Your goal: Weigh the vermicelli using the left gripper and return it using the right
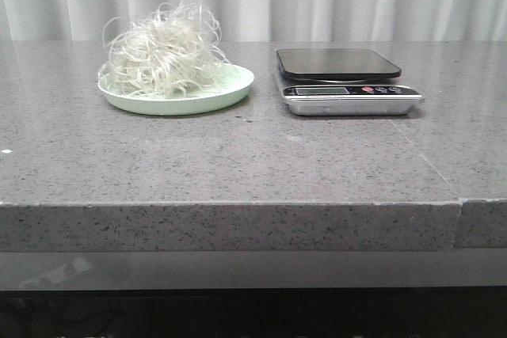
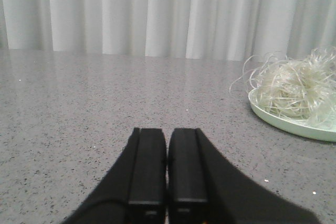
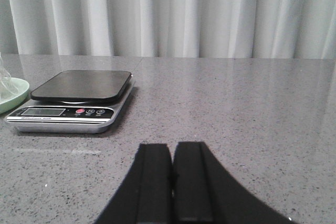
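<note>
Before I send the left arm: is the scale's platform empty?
Empty. The scale has a bare dark platform; the vermicelli sits on the pale green plate.

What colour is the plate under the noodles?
Pale green. The plate under the vermicelli shows best in the front view.

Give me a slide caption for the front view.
Vermicelli heaped on a green plate, left of an empty scale on the grey table.

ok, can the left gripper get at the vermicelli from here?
Probably yes. In the left wrist view only bare counter lies between the left gripper and the vermicelli, which sits uncovered on its plate. The fingers look shut, so it must open first.
</note>
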### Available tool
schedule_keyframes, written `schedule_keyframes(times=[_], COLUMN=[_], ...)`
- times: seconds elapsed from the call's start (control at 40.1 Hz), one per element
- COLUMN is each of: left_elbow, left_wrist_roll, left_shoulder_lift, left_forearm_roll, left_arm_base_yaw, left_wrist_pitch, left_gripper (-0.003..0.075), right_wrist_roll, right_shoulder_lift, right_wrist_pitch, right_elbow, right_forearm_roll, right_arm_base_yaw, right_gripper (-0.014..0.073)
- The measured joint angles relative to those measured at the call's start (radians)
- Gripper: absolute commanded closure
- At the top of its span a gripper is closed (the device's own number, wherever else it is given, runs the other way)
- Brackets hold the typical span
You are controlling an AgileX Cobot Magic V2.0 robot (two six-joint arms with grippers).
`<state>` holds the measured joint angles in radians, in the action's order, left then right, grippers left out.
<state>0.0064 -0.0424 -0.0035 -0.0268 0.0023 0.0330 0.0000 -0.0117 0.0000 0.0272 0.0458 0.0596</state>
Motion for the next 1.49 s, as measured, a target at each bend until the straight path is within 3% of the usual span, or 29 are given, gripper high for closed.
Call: schedule_keyframes(times=[0.598,0.847,1.096,1.295,1.495], left_elbow=[0.0,-0.016,-0.299,-0.534,-0.671], left_wrist_roll=[0.0,0.0,0.0,0.0,0.0], left_shoulder_lift=[0.0,0.0,0.013,0.144,0.292], left_forearm_roll=[0.0,0.0,0.0,0.0,0.0], left_arm_base_yaw=[0.0,-0.003,-0.003,-0.003,-0.003], left_wrist_pitch=[0.0,-0.069,0.009,0.164,0.288], left_gripper=[0.0564,0.0564,0.0564,0.0564,0.0564], right_wrist_roll=[0.0,0.0,0.0,0.0,0.0], right_shoulder_lift=[0.0,0.0,0.018,0.158,0.313], right_wrist_pitch=[0.0,0.039,0.157,0.285,0.43], right_elbow=[0.0,-0.051,-0.334,-0.554,-0.681], right_forearm_roll=[0.0,0.011,0.011,0.011,0.011], right_arm_base_yaw=[0.0,0.0,0.0,0.0,0.0], right_gripper=[0.0435,0.0435,0.0435,0.0435,0.0435])
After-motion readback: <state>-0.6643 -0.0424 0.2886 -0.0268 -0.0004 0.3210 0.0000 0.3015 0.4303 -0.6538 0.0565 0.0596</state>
